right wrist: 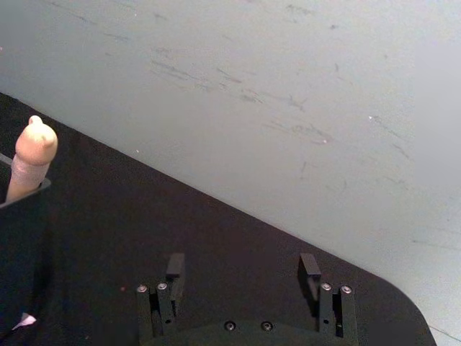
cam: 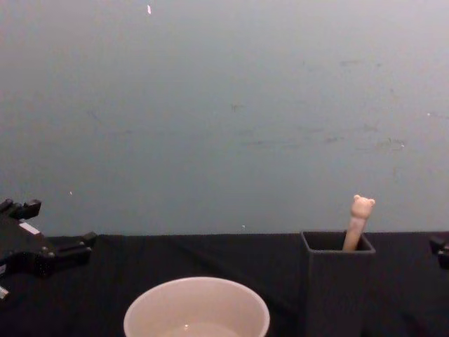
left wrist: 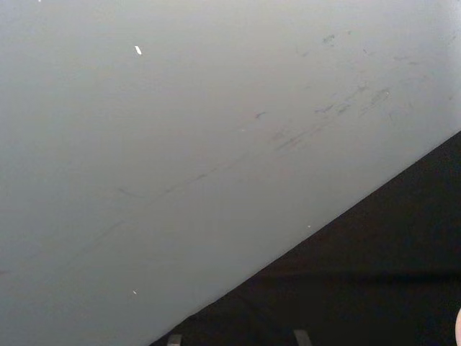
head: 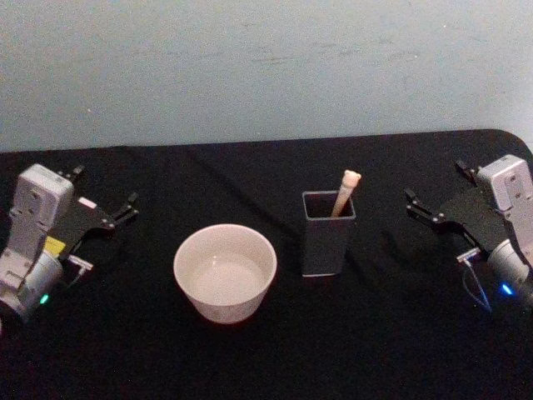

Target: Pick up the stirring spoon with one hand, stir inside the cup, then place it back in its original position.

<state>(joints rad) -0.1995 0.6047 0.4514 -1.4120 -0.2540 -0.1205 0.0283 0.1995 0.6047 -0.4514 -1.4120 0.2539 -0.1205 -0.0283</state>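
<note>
The stirring spoon (head: pixel 345 192) stands handle-up in a dark grey square holder (head: pixel 326 237) at the table's middle right; its beige bear-head top (cam: pixel 361 210) sticks out, and the bowl is hidden inside. In the right wrist view the handle (right wrist: pixel 32 155) shows at the edge. The cream-white cup (head: pixel 225 272) sits left of the holder, with a little liquid in it. My left gripper (head: pixel 125 208) rests open at the far left. Far to the right, my right gripper (head: pixel 420 207) is open, its fingers (right wrist: pixel 175 267) wide apart with nothing between them.
A black cloth covers the table (head: pixel 266 350), which ends at a pale grey-blue wall (head: pixel 266 67) behind. The table's rounded back right corner (right wrist: pixel 403 295) lies just beyond my right gripper. Open cloth lies in front of the cup and holder.
</note>
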